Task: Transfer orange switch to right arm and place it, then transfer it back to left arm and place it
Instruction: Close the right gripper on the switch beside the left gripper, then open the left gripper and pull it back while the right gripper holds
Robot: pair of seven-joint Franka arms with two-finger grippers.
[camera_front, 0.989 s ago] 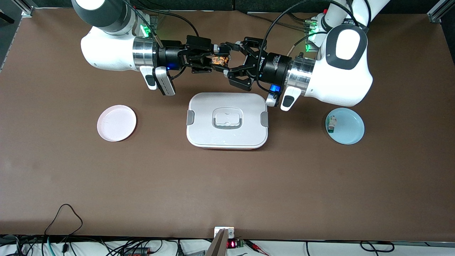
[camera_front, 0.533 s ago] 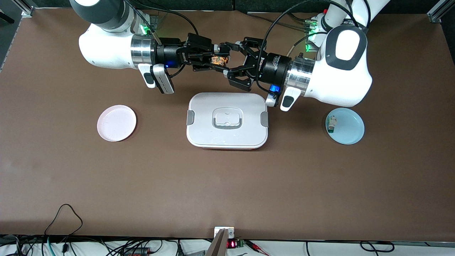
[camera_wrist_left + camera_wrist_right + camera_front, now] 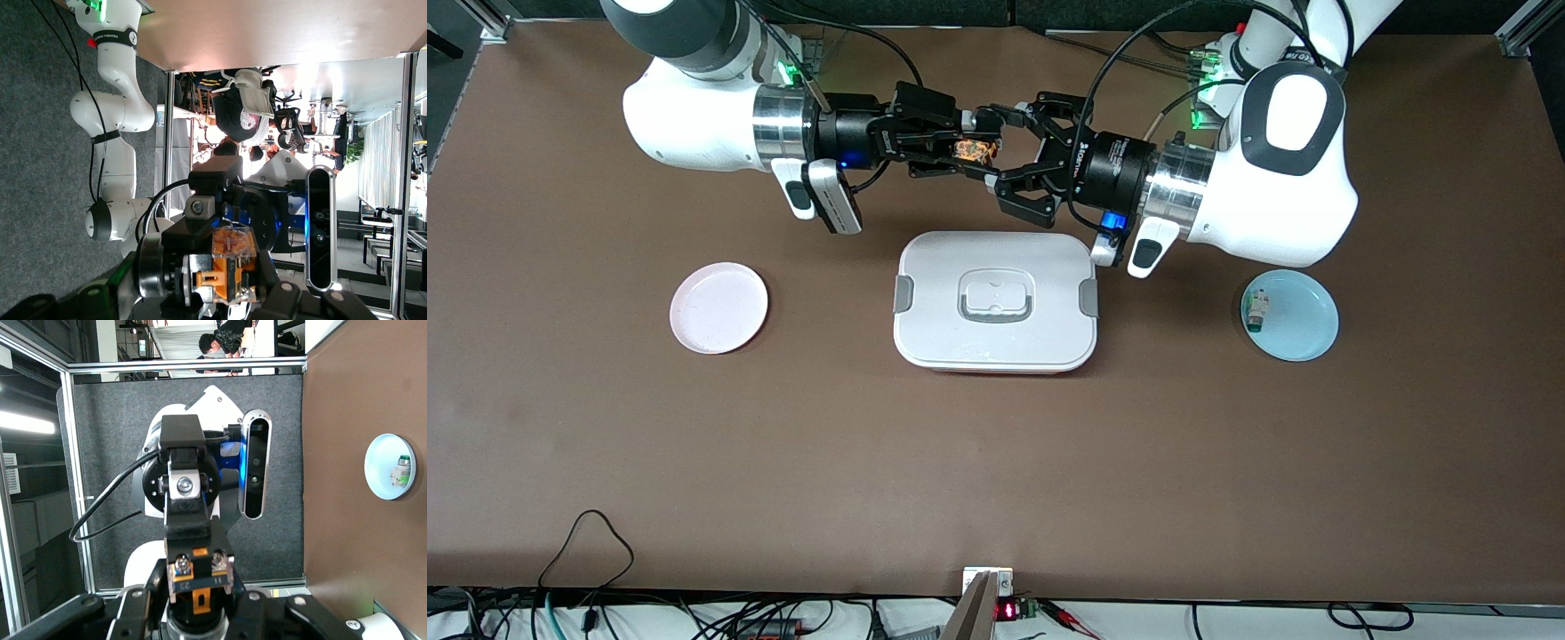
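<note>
The orange switch [image 3: 974,149] hangs in the air between the two grippers, over the bare table just past the edge of the box [image 3: 996,302] that faces the arms' bases. My left gripper [image 3: 994,147] is shut on the switch lengthwise, one finger at each end. My right gripper [image 3: 964,151] is closing across its orange block. In the left wrist view the orange switch [image 3: 230,257] sits between the left gripper's [image 3: 213,288] fingers. In the right wrist view the orange switch [image 3: 200,577] shows its terminal face inside the right gripper [image 3: 200,603].
An empty pink plate [image 3: 719,308] lies toward the right arm's end of the table. A blue plate [image 3: 1303,333] toward the left arm's end holds a small white component with a green end [image 3: 1255,311]. A black cable loop [image 3: 587,542] lies near the table's front edge.
The right gripper's jaws are closing onto the switch, and the right arm has risen slightly. The left gripper and the switch have stayed in place.
</note>
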